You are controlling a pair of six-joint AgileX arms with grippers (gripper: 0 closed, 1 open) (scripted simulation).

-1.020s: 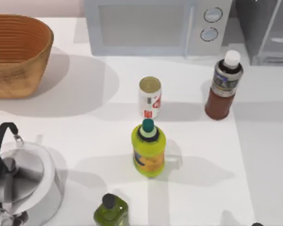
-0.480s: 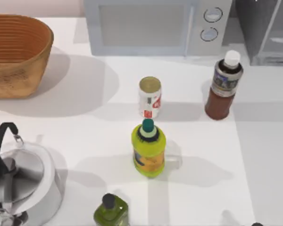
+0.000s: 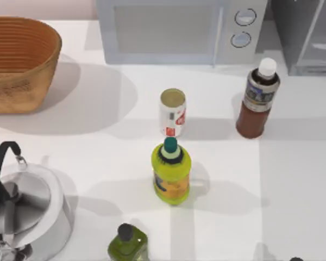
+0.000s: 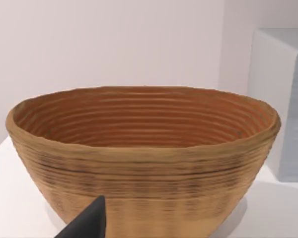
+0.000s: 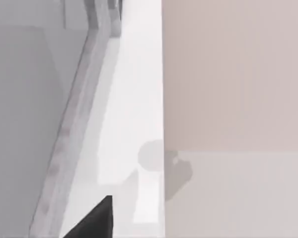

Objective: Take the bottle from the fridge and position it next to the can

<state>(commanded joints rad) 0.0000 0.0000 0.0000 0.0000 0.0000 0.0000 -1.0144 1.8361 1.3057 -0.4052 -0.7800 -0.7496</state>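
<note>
While pincer states can't be told, 3 bottles incl. the bottle (image 3: 257,99), 1 can (image 3: 172,112), 1 fridge (image 3: 307,32).

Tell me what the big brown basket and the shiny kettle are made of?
The basket looks like woven wicker or cane: ridged coils ring its tan, matte walls. The kettle looks like polished metal, probably steel: its silver body is glossy, and its black handle may be plastic.

Rendered kitchen setup: white table (image 3: 304,179) with a microwave (image 3: 179,30), glass-door fridge (image 3: 309,32), steel kettle (image 3: 30,212), wicker basket (image 3: 19,62), plus the can (image 3: 173,112) and drink bottles (image 3: 171,171).
</note>
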